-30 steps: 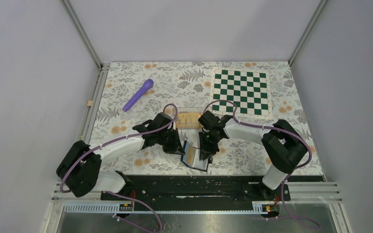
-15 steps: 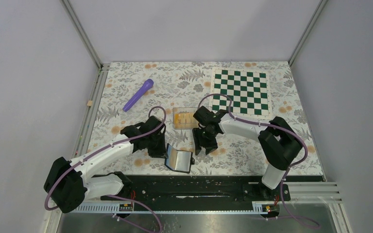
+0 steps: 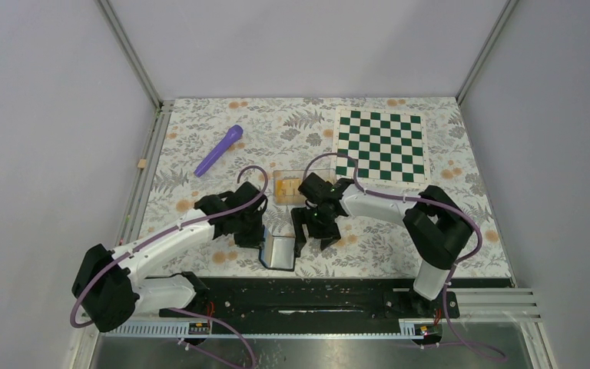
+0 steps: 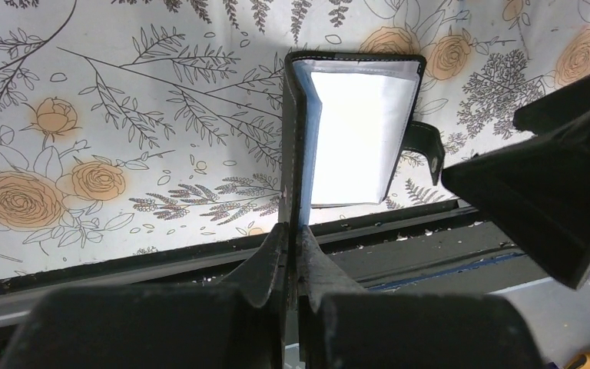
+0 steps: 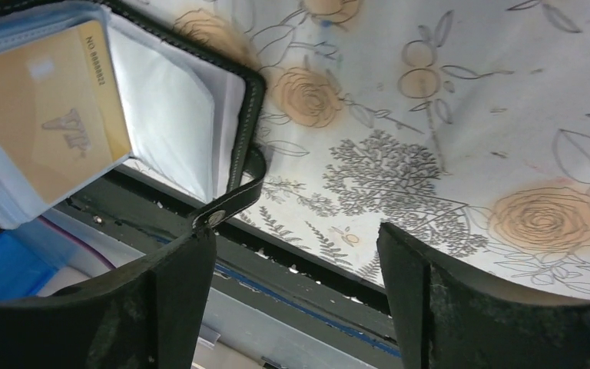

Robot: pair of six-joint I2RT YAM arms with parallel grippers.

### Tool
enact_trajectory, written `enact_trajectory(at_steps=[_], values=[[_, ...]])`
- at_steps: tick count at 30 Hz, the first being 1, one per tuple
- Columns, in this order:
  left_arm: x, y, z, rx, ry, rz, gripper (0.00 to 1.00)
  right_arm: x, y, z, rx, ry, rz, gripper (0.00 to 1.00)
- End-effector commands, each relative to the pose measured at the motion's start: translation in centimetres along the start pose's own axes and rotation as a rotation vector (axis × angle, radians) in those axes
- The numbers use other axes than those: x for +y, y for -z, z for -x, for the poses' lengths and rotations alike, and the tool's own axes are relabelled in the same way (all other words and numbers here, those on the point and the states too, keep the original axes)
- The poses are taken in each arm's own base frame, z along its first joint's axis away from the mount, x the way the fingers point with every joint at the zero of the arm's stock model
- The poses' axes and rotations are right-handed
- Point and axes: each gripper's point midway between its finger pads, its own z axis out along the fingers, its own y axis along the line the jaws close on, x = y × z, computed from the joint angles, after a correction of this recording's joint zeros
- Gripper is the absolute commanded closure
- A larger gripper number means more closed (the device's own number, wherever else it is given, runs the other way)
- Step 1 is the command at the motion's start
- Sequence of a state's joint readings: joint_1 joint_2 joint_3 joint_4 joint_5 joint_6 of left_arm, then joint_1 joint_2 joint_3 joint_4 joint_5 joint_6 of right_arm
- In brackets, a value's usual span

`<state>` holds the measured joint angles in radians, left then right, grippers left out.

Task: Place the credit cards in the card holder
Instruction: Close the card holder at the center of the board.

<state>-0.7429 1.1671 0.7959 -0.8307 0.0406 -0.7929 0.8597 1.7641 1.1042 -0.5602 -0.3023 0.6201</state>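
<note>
The card holder [image 3: 280,254], a black wallet with glossy pockets, stands open near the table's front edge. My left gripper [image 3: 265,244] is shut on the edge of one cover, and in the left wrist view its jaws [image 4: 293,231] pinch the cover of the card holder [image 4: 353,138]. A yellow credit card [image 5: 46,115] sits in a pocket of the card holder [image 5: 177,115]. My right gripper [image 3: 313,237] hangs just right of the holder, open and empty [image 5: 296,277], its left finger by the snap tab [image 5: 230,204]. More credit cards [image 3: 288,187] lie behind.
The spare cards lie in a clear plastic box [image 3: 278,197] behind the grippers. A purple pen-like object [image 3: 219,150] lies at the back left, and a green chessboard mat [image 3: 380,144] at the back right. A black rail [image 3: 307,296] runs along the near edge.
My right gripper has opened, leaving a yellow card in a pocket. The left arm has pulled the holder leftward, towards the near edge.
</note>
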Motion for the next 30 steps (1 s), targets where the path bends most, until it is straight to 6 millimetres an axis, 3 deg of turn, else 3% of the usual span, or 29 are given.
enact_trajectory(at_steps=[1,9,17,23,27,30], values=[[-0.6,0.5,1.0,-0.039,-0.012,0.005,1.00,3.3,1.2,0.5,-0.035,0.056,0.069,0.17],[-0.6,0.7,1.0,-0.037,-0.012,0.006,1.00,3.7,0.7,0.6,-0.020,0.086,0.002,0.29],[-0.7,0.7,1.0,-0.029,-0.018,0.013,1.00,1.5,0.6,0.4,-0.008,0.113,-0.143,0.58],[-0.8,0.7,1.4,-0.046,-0.021,0.025,0.97,1.7,0.3,0.0,0.004,0.115,-0.115,0.87],[-1.3,0.7,1.4,-0.042,-0.026,0.021,0.93,2.3,0.0,-0.3,0.016,0.101,-0.072,0.99],[-1.8,0.8,1.5,-0.038,-0.031,0.007,0.87,2.5,-0.1,-0.5,0.018,0.092,-0.053,1.00]])
